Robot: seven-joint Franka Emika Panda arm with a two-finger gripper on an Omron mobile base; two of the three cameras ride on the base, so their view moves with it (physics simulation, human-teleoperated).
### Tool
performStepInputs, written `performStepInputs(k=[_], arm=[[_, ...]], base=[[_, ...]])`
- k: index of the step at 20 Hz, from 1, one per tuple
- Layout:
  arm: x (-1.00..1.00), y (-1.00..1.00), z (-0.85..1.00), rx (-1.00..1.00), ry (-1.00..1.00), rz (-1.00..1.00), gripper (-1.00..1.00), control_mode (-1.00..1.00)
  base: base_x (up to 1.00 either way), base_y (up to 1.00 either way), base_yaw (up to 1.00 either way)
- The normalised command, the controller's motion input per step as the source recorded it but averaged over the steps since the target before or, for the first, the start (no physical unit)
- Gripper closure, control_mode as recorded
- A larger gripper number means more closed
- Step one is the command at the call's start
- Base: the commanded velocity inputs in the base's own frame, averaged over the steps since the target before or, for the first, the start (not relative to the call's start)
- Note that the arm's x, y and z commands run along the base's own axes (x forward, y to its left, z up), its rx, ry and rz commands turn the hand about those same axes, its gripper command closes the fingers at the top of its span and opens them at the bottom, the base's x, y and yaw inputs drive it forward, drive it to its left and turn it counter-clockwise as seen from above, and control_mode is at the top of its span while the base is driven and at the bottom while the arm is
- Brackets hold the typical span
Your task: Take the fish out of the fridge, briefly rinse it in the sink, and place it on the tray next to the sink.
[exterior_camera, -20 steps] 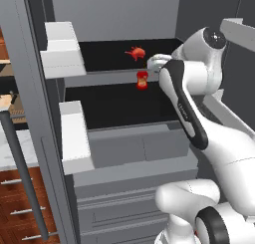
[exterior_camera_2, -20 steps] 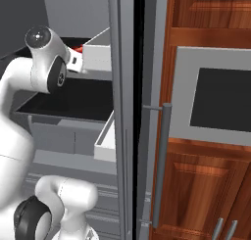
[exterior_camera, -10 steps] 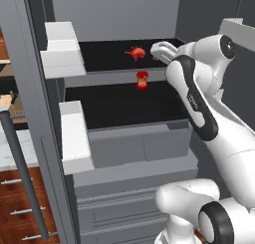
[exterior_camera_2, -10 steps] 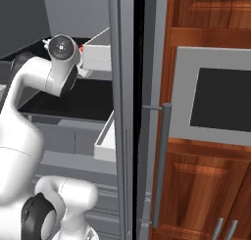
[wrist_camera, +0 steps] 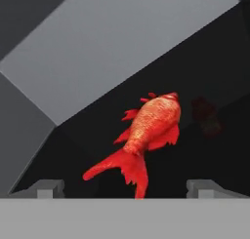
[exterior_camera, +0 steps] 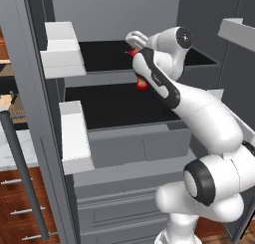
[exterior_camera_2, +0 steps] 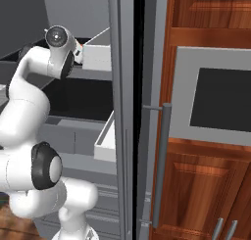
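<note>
With fingers (wrist_camera: 124,188) spread apart, we centre them over the fish (wrist_camera: 149,130) on the fridge (exterior_camera: 30,78) shelf, then descend squarely before closing.

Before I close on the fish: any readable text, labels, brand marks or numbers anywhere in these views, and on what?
None. No words, numbers or signs show on the fridge, its door bins, the fish, the wooden cabinets or the dark oven window.

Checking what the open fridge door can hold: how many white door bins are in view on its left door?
2: one white door bin level with the upper black shelf, another below it. Others may be hidden.
</note>
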Motion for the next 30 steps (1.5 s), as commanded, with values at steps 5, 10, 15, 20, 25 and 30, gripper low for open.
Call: performStepInputs(k=[5, 10, 15, 20, 25, 30], arm=[[0.65, 0.04, 0.03, 0.0, 0.2, -0.01, -1.0, -1.0], [0.23, 0.01, -0.08, 0.0, 0.12, 0.0, -1.0, -1.0], [0.23, 0.11, -0.33, -0.01, 0.13, 0.0, -1.0, -1.0], [0.27, 0.12, -0.19, -0.01, 0.06, 0.0, -1.0, -1.0], [0.24, 0.16, -0.31, -0.04, 0.02, 0.0, -1.0, -1.0], [0.01, 0.19, -0.65, -0.1, 0.01, 0.0, 1.0, -1.0]], base=[[0.0, 0.0, 0.0], [0.0, 0.0, 0.0], [0.0, 0.0, 0.0], [0.0, 0.0, 0.0], [0.0, 0.0, 0.0], [0.0, 0.0, 0.0]])
